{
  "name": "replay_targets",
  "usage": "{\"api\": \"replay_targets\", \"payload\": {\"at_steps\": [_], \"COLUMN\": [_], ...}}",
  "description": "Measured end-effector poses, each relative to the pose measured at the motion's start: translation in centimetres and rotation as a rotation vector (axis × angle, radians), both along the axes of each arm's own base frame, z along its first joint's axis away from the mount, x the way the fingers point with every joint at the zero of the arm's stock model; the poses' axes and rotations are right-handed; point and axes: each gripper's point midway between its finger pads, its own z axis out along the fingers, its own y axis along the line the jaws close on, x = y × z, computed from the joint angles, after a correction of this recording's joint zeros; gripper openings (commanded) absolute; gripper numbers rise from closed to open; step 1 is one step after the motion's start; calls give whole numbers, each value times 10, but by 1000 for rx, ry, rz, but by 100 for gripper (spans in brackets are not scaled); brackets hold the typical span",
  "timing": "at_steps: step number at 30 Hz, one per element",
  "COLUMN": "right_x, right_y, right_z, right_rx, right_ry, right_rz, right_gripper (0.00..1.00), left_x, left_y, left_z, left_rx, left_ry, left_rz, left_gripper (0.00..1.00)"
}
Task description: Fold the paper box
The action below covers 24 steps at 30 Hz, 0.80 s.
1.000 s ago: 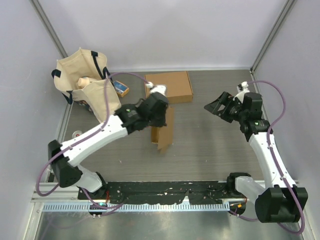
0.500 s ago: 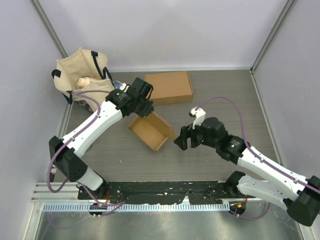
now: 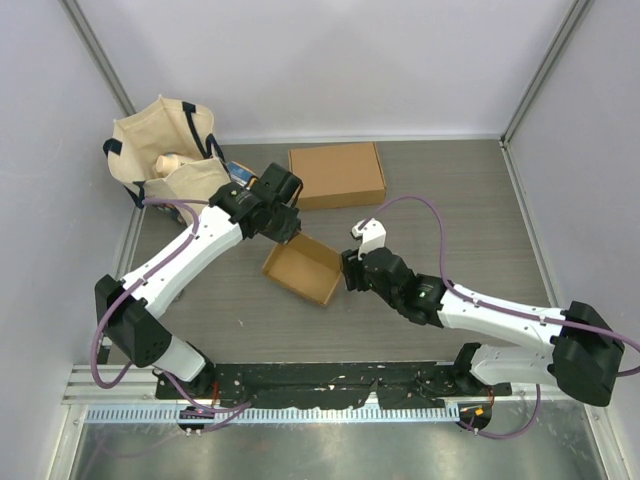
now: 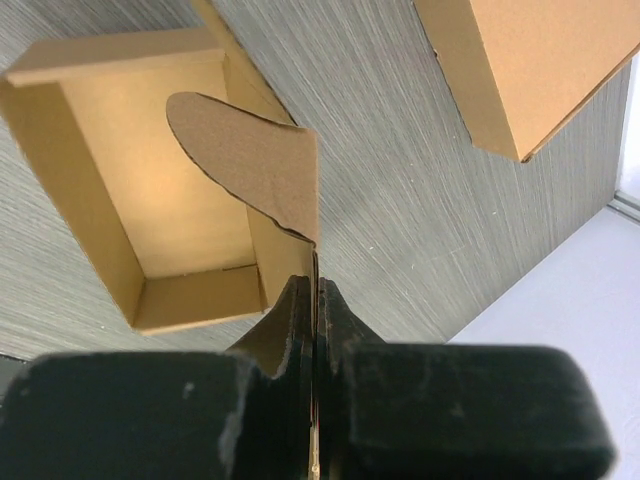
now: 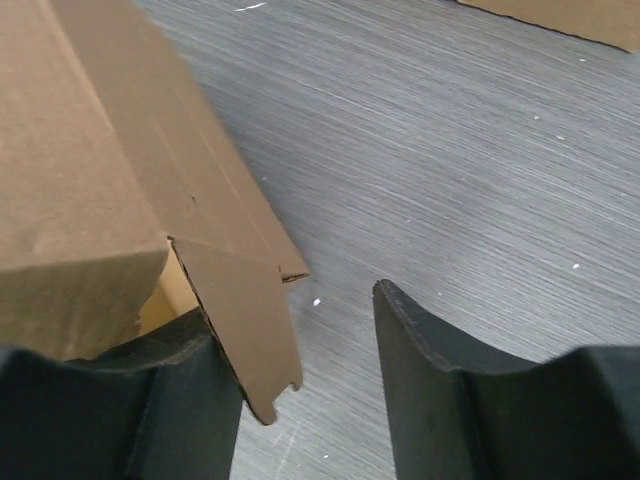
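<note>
An open brown paper box lies on the table's middle, its hollow facing up. My left gripper is shut on the box's far wall; in the left wrist view the jaws pinch the thin cardboard edge, with a rounded flap curling over the box's inside. My right gripper is open at the box's right corner. In the right wrist view a loose side flap lies against the left finger, and the right finger stands apart over bare table.
A second, closed brown box lies flat behind, also in the left wrist view. A cloth tote bag with items stands at the back left, a small blue box beside it. Metal frame posts rise at both sides.
The right arm has swung in from the right and reached the box's right corner. The left gripper has laid the box from upright to flat on the table, hollow up.
</note>
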Motion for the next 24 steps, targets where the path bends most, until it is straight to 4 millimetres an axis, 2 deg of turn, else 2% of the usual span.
{"api": "replay_targets", "payload": {"at_steps": [1, 3, 4, 5, 6, 7, 8, 9, 11, 15, 20, 24], "right_x": [2, 6, 9, 10, 11, 13, 14, 15, 19, 27, 32, 16], "right_y": [-1, -3, -2, -2, -1, 0, 0, 1, 1, -12, -35, -37], "right_z": [-2, -2, 0, 2, 5, 7, 9, 11, 14, 13, 13, 2], "right_rx": [-14, -30, -28, -24, -19, -14, -11, -2, 19, 55, 67, 32], "right_ry": [-5, -25, -38, -46, -57, -70, -78, -86, -94, -64, -7, 62], "right_rz": [-8, -21, -25, -28, -28, -30, -33, -35, -37, -20, 41, 140], "right_gripper": [41, 31, 18, 11, 5, 2, 2, 2, 2, 2, 2, 2], "left_x": [0, 0, 0, -1, -1, 0, -1, -2, -5, -9, -35, -54], "left_y": [0, 0, 0, 0, -2, -2, -3, -3, 0, 12, 33, 41], "left_z": [0, 0, -1, 0, 0, 1, 2, 3, 3, 10, 28, 12], "left_rx": [-1, -4, -8, -14, -25, -34, -41, -45, -36, 22, 109, 207], "left_ry": [2, 2, 1, 1, -5, -15, -22, -30, -51, -182, -560, -767], "left_rz": [3, 7, 9, 11, 10, 4, -3, -11, -36, -152, -468, -674], "left_gripper": [0, 2, 12, 38, 51, 60, 80, 89, 100, 100, 100, 99]}}
